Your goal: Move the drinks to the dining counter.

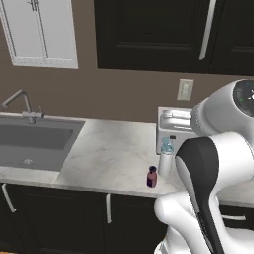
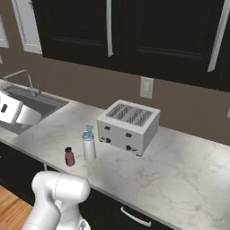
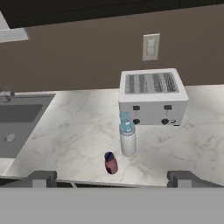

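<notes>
Two drinks stand on the marble worktop (image 1: 109, 154) in front of the toaster. The slim white-grey bottle (image 1: 165, 158) (image 2: 89, 146) (image 3: 127, 138) has a light-blue spout lid. Just left of it and nearer the front edge is the tiny purple-red bottle (image 1: 152, 177) (image 2: 69, 157) (image 3: 111, 163) with a dark cap. Both are upright and a small gap apart. My gripper (image 3: 113, 179) is open, its fingertips (image 3: 43, 178) spread wide, hanging back from the worktop's front edge with nothing between them. The dining counter is out of view.
A white toaster (image 1: 171, 124) (image 2: 129, 125) (image 3: 152, 96) sits against the brown wall behind the bottles. The sink (image 1: 34, 141) (image 2: 31, 101) (image 3: 17, 122) with its faucet (image 1: 22, 101) lies to the left. Dark cabinets hang overhead and below.
</notes>
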Tool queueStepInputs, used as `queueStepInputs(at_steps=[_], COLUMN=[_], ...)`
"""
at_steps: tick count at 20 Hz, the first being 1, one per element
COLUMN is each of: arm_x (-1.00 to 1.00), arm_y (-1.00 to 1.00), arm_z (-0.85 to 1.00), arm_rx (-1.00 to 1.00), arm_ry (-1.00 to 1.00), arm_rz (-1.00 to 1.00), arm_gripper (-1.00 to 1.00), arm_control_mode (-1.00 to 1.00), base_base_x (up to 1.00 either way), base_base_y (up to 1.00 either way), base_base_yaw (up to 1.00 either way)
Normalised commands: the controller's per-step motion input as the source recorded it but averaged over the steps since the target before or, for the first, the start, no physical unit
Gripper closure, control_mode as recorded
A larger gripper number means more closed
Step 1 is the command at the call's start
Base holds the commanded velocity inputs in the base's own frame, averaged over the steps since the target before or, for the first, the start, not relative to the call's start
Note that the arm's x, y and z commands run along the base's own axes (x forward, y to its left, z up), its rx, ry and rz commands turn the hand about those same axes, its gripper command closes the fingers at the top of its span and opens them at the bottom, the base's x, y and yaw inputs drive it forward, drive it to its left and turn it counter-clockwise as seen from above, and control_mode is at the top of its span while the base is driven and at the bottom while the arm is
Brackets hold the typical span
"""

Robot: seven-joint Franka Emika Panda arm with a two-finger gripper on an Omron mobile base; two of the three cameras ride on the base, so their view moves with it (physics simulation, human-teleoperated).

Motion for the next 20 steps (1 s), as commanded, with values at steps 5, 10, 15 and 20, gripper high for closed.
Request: queueStepInputs(at_steps=[5, 10, 15, 20], arm_x=[0.00, 0.00, 0.00, 0.00], arm_y=[0.00, 0.00, 0.00, 0.00], arm_z=[0.00, 0.00, 0.00, 0.00], arm_rx=[0.00, 0.00, 0.00, 0.00], arm_ry=[0.00, 0.00, 0.00, 0.00], arm_rz=[0.00, 0.00, 0.00, 0.00], arm_gripper=[-1.00, -1.00, -1.00, -1.00], arm_control_mode=[1.00, 1.00, 1.00, 1.00], base_base_x=[0.08, 0.38, 0.50, 0.44], base_base_y=[-0.21, -0.19, -0.10, -0.16], base_base_yaw=[-0.03, -0.18, -0.11, -0.07])
